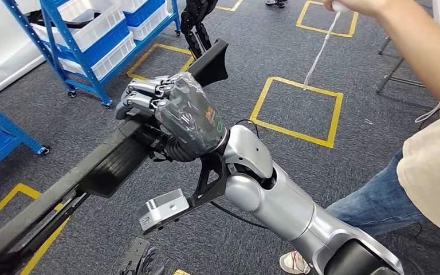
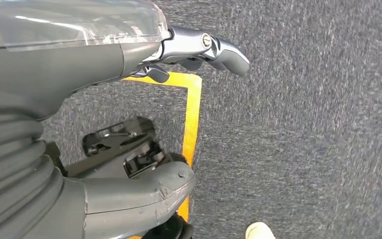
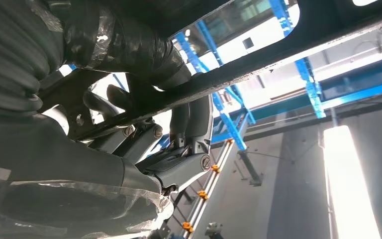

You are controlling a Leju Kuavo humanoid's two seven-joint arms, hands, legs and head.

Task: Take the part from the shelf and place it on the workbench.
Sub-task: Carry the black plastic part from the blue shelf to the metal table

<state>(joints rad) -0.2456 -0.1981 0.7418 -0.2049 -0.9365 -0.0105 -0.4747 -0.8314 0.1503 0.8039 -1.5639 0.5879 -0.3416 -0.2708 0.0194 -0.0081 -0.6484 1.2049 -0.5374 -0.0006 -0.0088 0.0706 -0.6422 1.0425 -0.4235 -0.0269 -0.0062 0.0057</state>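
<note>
Stretching across the head view above the grey carpet (image 1: 321, 69) with its yellow taped squares (image 1: 295, 110), the long black part (image 1: 100, 166) is gripped by the right hand (image 1: 166, 109), fingers wrapped over its top edge. Blue shelves (image 1: 91, 43) (holding white bins) are seen beyond. The left hand (image 2: 129, 99) hangs empty, fingers apart.

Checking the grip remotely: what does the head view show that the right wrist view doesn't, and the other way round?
Head view alone: the right hand from above, wrapped over the long black part, grey carpet with yellow floor squares, a blue shelf holding white bins, and a person standing close by. Right wrist view alone: the underside, where the fingers curl beneath the part, with blue racking overhead. Both: the right hand gripping the part.
</note>
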